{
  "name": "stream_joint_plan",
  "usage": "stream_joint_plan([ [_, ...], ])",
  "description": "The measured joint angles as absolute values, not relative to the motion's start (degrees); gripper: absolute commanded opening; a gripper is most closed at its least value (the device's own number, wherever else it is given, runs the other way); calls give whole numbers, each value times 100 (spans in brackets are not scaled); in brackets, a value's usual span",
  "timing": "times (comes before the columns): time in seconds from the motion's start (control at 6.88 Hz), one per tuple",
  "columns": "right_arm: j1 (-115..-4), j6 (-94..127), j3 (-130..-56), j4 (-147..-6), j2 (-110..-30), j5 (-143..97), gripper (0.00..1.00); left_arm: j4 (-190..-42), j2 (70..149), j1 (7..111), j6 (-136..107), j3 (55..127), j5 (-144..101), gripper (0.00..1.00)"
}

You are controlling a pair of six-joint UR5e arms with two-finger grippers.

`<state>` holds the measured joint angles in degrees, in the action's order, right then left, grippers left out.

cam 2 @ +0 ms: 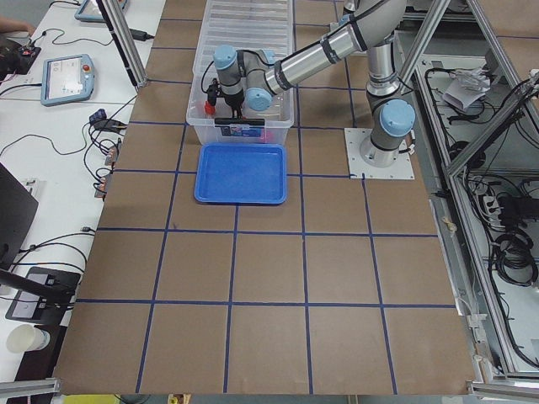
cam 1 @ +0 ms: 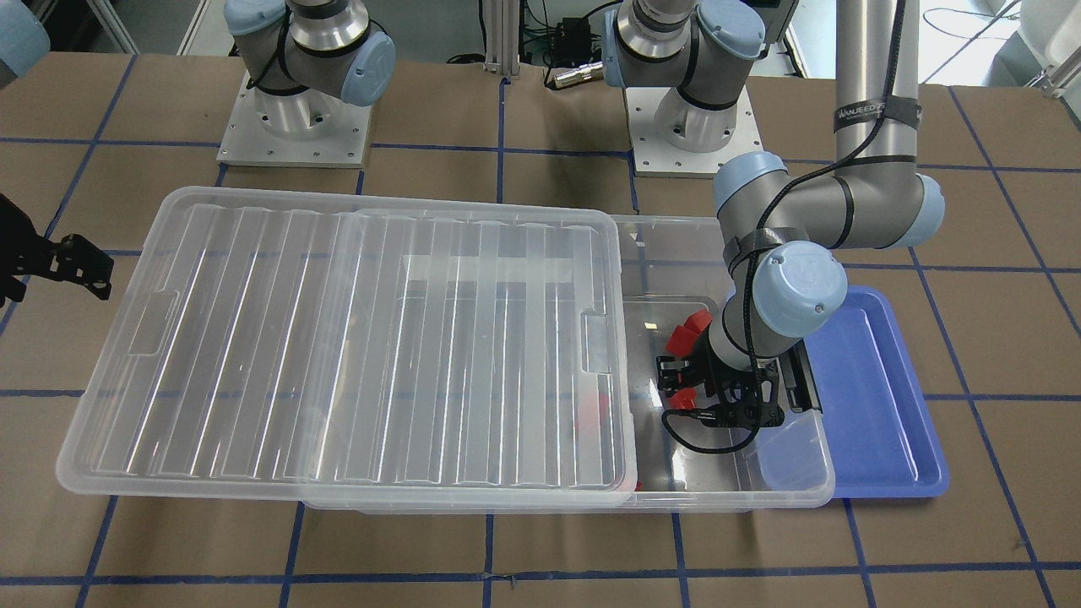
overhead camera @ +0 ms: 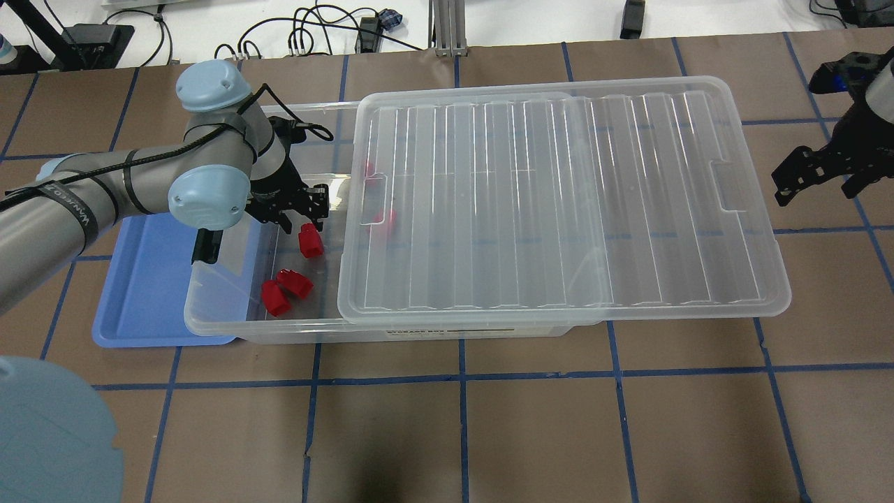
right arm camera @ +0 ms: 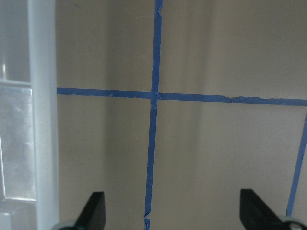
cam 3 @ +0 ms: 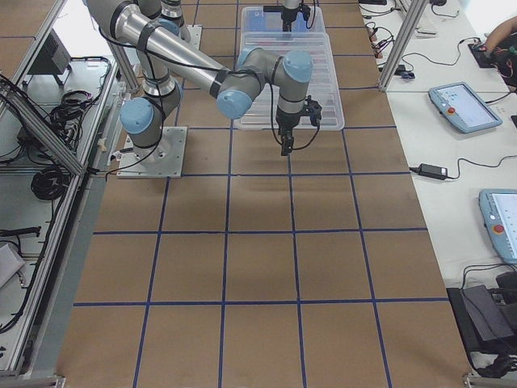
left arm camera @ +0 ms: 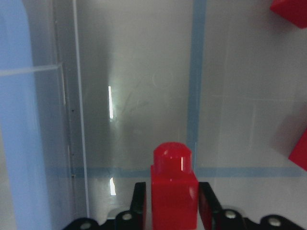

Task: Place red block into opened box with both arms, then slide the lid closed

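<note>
My left gripper (overhead camera: 305, 225) is opening to let go of a red block (overhead camera: 309, 242) over the uncovered end of the clear box (overhead camera: 230, 311). In the left wrist view the red block (left arm camera: 174, 191) stands upright between the black fingers (left arm camera: 139, 199), above the box floor. The ridged clear lid (overhead camera: 559, 202) lies on the box, slid toward my right, and overhangs that end. Beyond the lid's tab my right gripper (overhead camera: 814, 171) hangs open and empty, with its fingers (right arm camera: 96, 208) spread over bare table beside the lid's edge (right arm camera: 43, 120).
Two more red blocks (overhead camera: 285, 290) lie on the box floor near the back wall, and others show blurred under the lid (overhead camera: 384, 218). A blue tray (overhead camera: 140, 293) sits against the box's open end, partly under my left arm. Both arm bases stand behind the box.
</note>
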<state>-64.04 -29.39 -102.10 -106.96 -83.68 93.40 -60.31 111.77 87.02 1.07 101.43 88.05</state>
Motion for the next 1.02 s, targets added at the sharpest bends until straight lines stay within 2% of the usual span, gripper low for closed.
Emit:
stream_joint_plan([
  [0.58, -6543, -2724, -10226, -10695, -8340, 9263, 100, -8497, 10501, 8797, -118, 8249, 8791, 100],
  [0.73, -6699, -2480, -10228, -10693, -8349, 9222, 100, -9014, 10170, 8834, -117, 7964, 8811, 100],
  [1.02, -7188, -1802, -10225, -10708, -8360, 9159, 100, -9288, 9634, 9007, -6, 8062, 8823, 100],
])
